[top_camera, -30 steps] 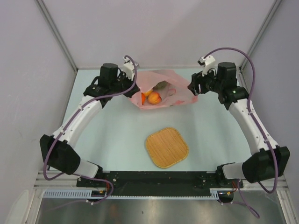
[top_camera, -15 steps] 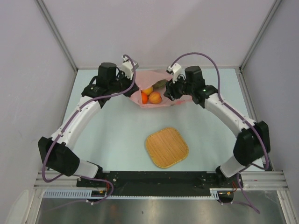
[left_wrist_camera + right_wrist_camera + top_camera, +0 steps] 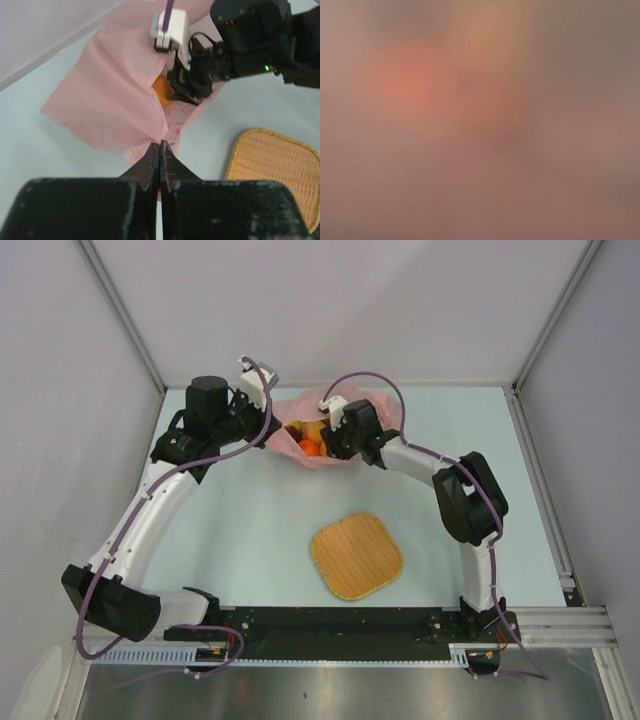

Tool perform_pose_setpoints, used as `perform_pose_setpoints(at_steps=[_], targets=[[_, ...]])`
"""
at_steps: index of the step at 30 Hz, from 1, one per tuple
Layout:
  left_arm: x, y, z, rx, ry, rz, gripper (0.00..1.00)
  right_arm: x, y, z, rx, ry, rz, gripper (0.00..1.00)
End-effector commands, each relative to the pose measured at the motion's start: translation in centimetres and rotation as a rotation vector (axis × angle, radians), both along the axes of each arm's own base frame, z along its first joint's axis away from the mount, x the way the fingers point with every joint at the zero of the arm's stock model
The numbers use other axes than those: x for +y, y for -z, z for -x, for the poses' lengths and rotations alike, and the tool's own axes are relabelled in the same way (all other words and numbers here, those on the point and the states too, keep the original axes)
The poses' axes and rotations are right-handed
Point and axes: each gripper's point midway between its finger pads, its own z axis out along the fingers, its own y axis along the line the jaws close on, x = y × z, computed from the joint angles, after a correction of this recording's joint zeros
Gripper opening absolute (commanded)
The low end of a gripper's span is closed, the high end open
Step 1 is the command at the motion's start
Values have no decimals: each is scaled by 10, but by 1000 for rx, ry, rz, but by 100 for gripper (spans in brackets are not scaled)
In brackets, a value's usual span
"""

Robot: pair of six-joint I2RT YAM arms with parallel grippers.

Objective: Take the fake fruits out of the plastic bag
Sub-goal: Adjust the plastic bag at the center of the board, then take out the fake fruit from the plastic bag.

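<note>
The pink plastic bag [image 3: 300,408] lies at the back middle of the table, its mouth facing left-front. Orange and yellow fruits [image 3: 309,444] show inside the mouth. My left gripper [image 3: 268,432] is shut on the bag's left edge, and the left wrist view shows its tips [image 3: 160,145] pinching the pink film [image 3: 115,90]. My right gripper [image 3: 322,440] is pushed into the bag mouth beside an orange fruit [image 3: 161,91]; its fingers are hidden. The right wrist view is only a pink blur with an orange patch [image 3: 405,82].
A square woven orange-tan mat [image 3: 357,555] lies on the table in front of the bag; it also shows in the left wrist view [image 3: 275,170]. Grey walls close the table on the left, back and right.
My right arm has swung left from the bag's right side into the bag mouth. My left arm has shifted a little left, still holding the bag edge.
</note>
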Motion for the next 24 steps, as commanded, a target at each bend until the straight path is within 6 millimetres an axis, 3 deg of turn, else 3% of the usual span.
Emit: perform_pose_setpoints(at_steps=[1,3,5,7,11,15,18,20,24], targets=[[12,0,4,-27,-41,-17,0,60,-32,60,-13,-187,-94,50],[15,9,3,-13,-60,-25,0,67,-41,71,-47,-183,-94,50],[19,13,1,-13,-82,-32,0,63,-58,70,-75,-162,-116,50],[25,21,-1,-5,-118,-49,4,56,-73,54,-136,-111,-126,54],[29,32,-2,23,-156,-50,9,42,-68,29,-159,-40,-96,69],[30,39,-2,64,-186,-38,68,37,-53,18,-162,-3,-66,88],[29,47,2,103,-188,-32,80,38,-43,12,-162,4,-51,94],[28,49,6,120,-183,-22,82,41,-38,9,-161,0,-46,96],[2,47,30,174,-10,51,86,41,-25,0,-157,19,-12,100]])
